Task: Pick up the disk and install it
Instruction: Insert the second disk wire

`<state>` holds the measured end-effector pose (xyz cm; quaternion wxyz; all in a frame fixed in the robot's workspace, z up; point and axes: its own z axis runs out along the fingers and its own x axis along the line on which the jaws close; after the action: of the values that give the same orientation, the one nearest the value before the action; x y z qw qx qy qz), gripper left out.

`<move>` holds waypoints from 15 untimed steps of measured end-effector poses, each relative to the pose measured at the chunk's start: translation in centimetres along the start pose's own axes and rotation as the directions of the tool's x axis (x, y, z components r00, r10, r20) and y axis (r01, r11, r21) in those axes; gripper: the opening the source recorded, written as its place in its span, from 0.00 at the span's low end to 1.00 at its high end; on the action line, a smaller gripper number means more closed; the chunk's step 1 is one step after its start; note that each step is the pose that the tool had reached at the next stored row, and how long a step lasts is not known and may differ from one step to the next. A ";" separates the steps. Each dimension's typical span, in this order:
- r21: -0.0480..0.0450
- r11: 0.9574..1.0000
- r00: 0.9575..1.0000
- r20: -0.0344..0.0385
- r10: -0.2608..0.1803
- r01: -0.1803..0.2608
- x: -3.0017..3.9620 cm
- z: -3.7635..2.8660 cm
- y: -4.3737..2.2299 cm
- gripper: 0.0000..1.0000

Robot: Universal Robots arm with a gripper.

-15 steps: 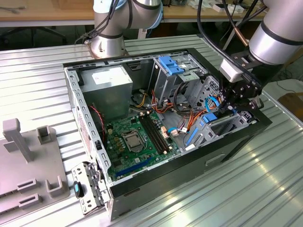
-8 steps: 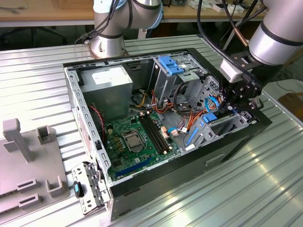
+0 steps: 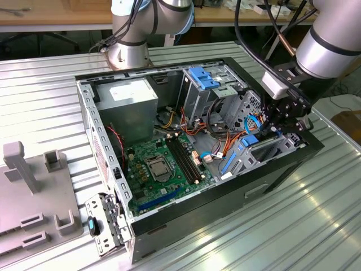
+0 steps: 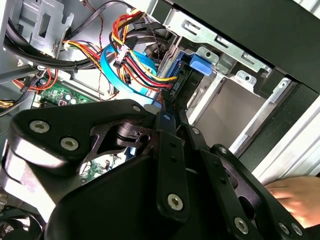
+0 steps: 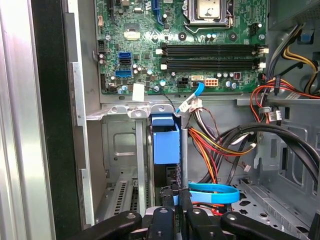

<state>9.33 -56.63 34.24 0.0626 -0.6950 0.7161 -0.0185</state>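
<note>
The black metal gripper (image 5: 176,210) is squeezed tight on the flat disk (image 5: 165,145) with shiny blue plastic rails, standing on edge in the silver drive bay (image 5: 117,150), at six o'clock from the green motherboard (image 5: 150,55).

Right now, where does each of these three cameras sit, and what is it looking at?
Exterior view: off the arm, looking down at the open computer case on the table; shows the arm and pincer in the drive bay.
First wrist view: on the wrist, looking past the pincer at the disk and motherboard.
Second wrist view: on the wrist, looking past the pincer linkage at the disk and cables.
Both wrist views share the blue-railed disk.
</note>
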 end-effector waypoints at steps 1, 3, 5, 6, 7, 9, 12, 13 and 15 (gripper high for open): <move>0.000 1.000 1.000 0.000 0.000 0.000 0.00 0.00 0.00 0.16; 0.000 1.000 1.000 0.000 0.000 0.000 -0.02 -0.25 -0.10 0.17; 0.000 1.000 1.000 0.000 0.000 0.000 -0.03 -0.51 -0.13 0.24; 0.000 1.000 1.000 -0.001 0.000 0.000 -0.04 -0.69 -0.16 0.24; 0.000 1.000 1.000 -0.001 0.000 0.000 -0.05 -0.80 -0.17 0.24; 0.000 1.000 1.000 -0.001 0.000 0.000 -0.07 -1.10 -0.21 0.24; 0.000 1.000 1.000 -0.002 0.000 0.000 -0.09 -1.40 -0.24 0.24; 0.000 1.000 1.000 -0.002 0.000 0.000 -0.09 -1.40 -0.24 0.24; 0.000 1.000 1.000 -0.002 0.000 0.000 -0.09 -1.43 -0.24 0.22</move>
<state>9.41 -56.63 35.69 0.0619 -0.6951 0.7160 -0.0191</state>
